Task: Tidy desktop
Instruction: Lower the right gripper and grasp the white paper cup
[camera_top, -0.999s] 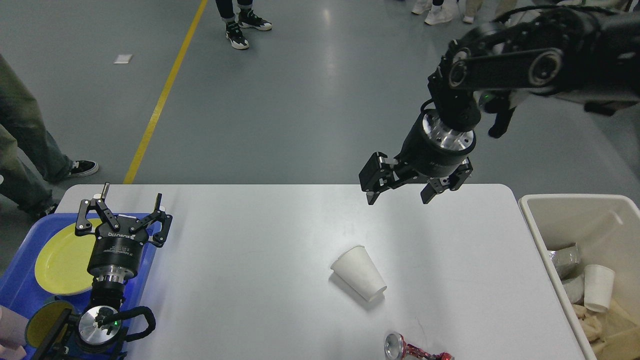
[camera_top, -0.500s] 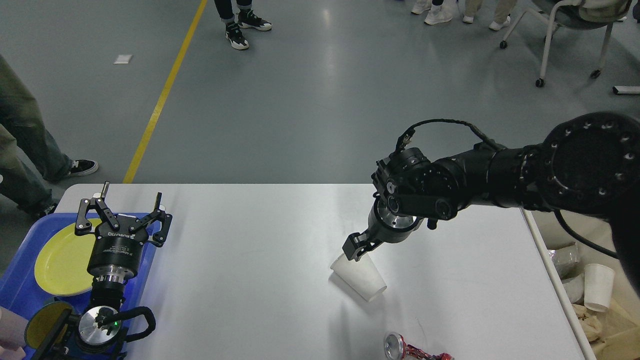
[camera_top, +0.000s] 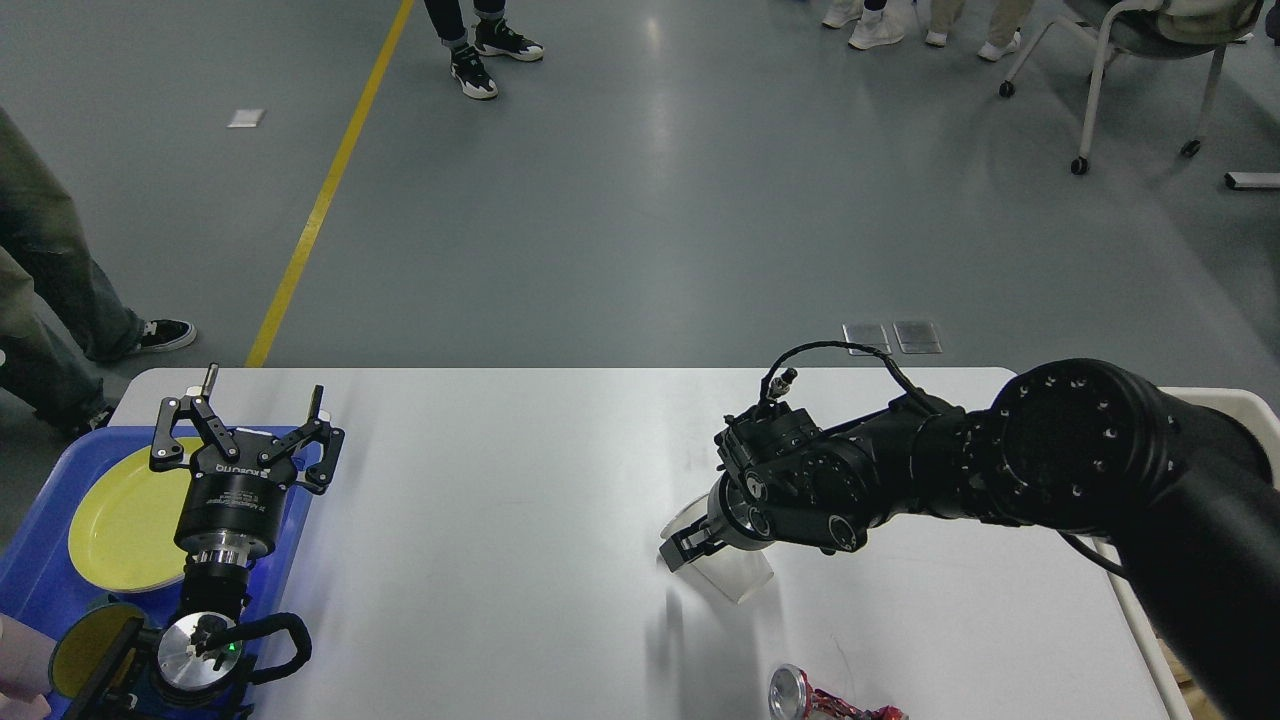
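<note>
Right claw (camera_top: 688, 545) has dropped from above the far edge a second ago to worktop level, now down on the white paper cup (camera_top: 735, 575) lying on its side at roughly 5 o'clock of centre; arm body now covers part of the cup and most of the beige bin. Fingers mostly hidden, dark and end-on, so can't tell if they're closed on the cup or just around it. Left claw (camera_top: 255, 418) unchanged: fingers spread wide, empty, hovering over the blue plastic tray (camera_top: 40, 560) at 9 o'clock, above the round yellow plate (camera_top: 125, 520). Worktop (camera_top: 480, 520) is white, smooth, slightly glossy, rounded corners, fills the lower frame. Crushed red can (camera_top: 815, 700), silver lid showing, sits at 6 o'clock near edge, same spot as before
</note>
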